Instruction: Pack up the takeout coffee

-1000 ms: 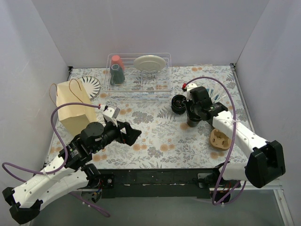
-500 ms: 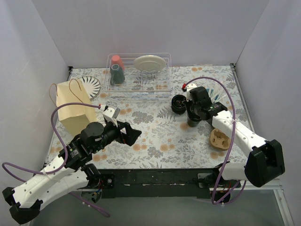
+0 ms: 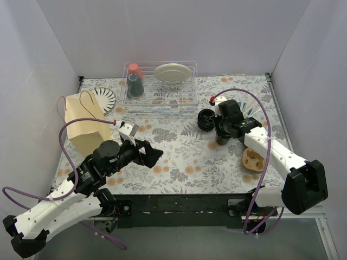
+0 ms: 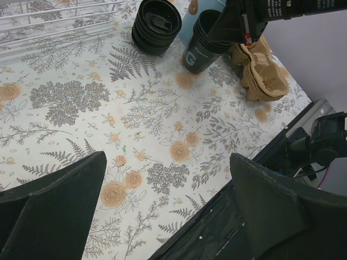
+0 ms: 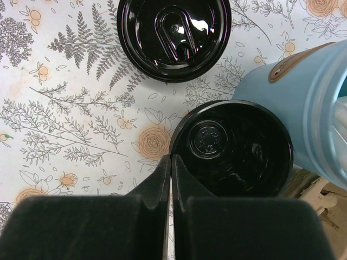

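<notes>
Right pincer (image 5: pixel 171 162) pinches the rim of the open black cup (image 5: pixel 244 157); lift straight, avoiding the blue cup (image 5: pixel 303 108). Left pincer (image 4: pixel 168 162) wide, empty.

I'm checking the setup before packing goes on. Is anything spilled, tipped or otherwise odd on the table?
Nothing is spilled or tipped. One mismatch: the open cup, right beside the light-blue cup, has no lid and looks empty inside, while the black lids next to it are in a loose stack.
</notes>
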### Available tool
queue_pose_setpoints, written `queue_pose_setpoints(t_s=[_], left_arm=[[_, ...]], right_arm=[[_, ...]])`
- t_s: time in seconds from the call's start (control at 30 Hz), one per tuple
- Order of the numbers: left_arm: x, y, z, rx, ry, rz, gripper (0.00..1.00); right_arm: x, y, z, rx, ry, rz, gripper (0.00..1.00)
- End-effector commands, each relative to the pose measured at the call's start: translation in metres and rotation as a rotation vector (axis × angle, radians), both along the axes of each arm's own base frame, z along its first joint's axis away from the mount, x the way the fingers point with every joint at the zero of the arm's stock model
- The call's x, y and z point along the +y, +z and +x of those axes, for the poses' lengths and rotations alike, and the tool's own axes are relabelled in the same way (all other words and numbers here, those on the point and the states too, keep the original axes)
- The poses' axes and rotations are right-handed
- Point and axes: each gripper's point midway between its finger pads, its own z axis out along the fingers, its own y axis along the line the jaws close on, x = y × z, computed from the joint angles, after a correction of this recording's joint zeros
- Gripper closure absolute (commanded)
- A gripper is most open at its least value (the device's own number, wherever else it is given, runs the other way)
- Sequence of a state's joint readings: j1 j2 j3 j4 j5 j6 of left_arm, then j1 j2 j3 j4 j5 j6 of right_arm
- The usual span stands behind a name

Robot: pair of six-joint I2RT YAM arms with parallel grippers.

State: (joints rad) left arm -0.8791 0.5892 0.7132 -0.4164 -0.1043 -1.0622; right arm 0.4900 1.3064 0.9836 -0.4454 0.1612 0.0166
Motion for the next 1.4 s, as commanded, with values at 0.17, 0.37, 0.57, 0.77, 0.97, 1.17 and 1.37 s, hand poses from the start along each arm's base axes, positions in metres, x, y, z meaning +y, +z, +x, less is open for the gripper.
queue_pose_setpoints(t_s=[0.17, 0.37, 0.57, 0.77, 0.97, 1.17, 1.37], left_arm=[[-0.002, -0.001, 0.001, -0.012, -0.008, 0.006, 0.02], [-0.003, -0.002, 0.001, -0.009, -0.013, 0.010, 0.02], [-0.004, -0.003, 0.000, -0.006, -0.022, 0.012, 0.02], [-0.005, -0.002, 0.000, -0.007, -0.025, 0.013, 0.02], [-0.005, -0.003, -0.001, -0.007, -0.032, 0.013, 0.02], [-0.005, -0.002, -0.002, -0.008, -0.032, 0.012, 0.02], [-0.005, -0.002, -0.002, -0.009, -0.033, 0.008, 0.02]], right_arm=[[-0.004, 0.014, 0.005, -0.029, -0.008, -0.006, 0.99], [-0.005, 0.019, 0.003, -0.027, -0.009, -0.006, 0.99], [-0.006, 0.032, 0.005, -0.042, -0.013, -0.006, 0.99], [-0.008, 0.043, 0.005, -0.046, -0.021, -0.012, 0.99], [-0.008, 0.050, 0.006, -0.049, -0.024, -0.015, 0.99], [-0.008, 0.051, 0.003, -0.038, -0.020, -0.018, 0.99], [-0.010, 0.057, 0.000, -0.050, -0.031, -0.028, 0.99]])
